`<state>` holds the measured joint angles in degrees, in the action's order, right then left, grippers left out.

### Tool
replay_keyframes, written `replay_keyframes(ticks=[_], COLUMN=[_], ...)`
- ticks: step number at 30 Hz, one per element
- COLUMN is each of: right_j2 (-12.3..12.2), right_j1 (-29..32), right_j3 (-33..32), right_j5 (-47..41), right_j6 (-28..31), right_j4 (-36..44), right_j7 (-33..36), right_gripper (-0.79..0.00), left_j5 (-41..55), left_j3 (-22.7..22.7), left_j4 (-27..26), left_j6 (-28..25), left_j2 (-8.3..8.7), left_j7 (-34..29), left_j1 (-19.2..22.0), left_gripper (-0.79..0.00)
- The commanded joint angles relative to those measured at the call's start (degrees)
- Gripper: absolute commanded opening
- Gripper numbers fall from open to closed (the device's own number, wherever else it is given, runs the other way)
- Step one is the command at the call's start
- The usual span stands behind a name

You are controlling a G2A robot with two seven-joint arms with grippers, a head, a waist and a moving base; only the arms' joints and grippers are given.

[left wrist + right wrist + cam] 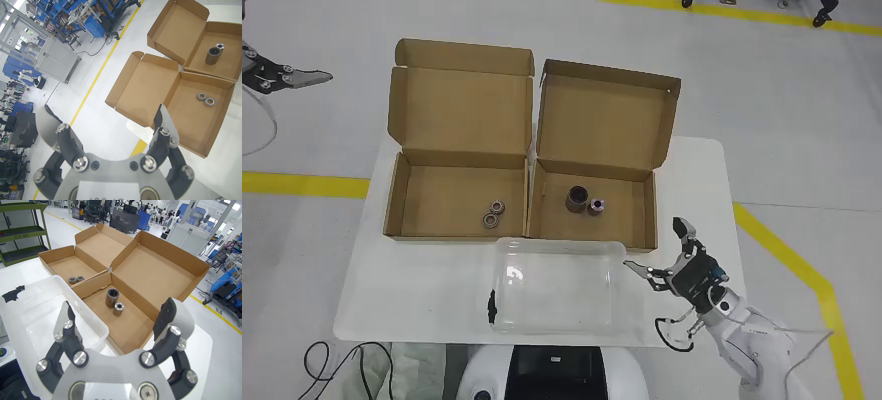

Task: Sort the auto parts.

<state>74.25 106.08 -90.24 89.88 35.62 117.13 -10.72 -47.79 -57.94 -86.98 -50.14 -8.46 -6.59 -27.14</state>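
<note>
Our right gripper spreads its rubber-padded fingers wide and empty. Just beyond them, a dark hollow steel bushing and a short silver collar stand upright in the nearer cardboard box. Our left gripper is equally wide and empty. Past its fingertip, two ribbed bearing rings touch in the other cardboard box.
</note>
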Motion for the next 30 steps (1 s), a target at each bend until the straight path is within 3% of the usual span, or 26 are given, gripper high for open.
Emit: replay_keyframes(ticks=[1, 23, 30], right_j2=[-0.1, -0.4, -0.4], right_j1=[1.6, 25.3, 27.6], right_j3=[-0.8, -10.2, -10.4], right_j5=[0.2, -1.2, -0.7], right_j6=[-1.1, -13.6, -14.8], right_j4=[0.8, 15.9, 17.6], right_j7=[-1.3, -8.1, -8.0], right_gripper=[0.000, 0.000, -0.001], left_j5=[0.0, 0.0, 0.0], left_j3=[0.0, 0.0, 0.0], left_j4=[0.0, 0.0, 0.0], left_j6=[0.0, 0.0, 0.0], left_j2=[0.00, 0.00, 0.00], left_j7=[0.0, 0.0, 0.0], left_j1=[0.0, 0.0, 0.0], left_gripper=[0.000, 0.000, -0.001])
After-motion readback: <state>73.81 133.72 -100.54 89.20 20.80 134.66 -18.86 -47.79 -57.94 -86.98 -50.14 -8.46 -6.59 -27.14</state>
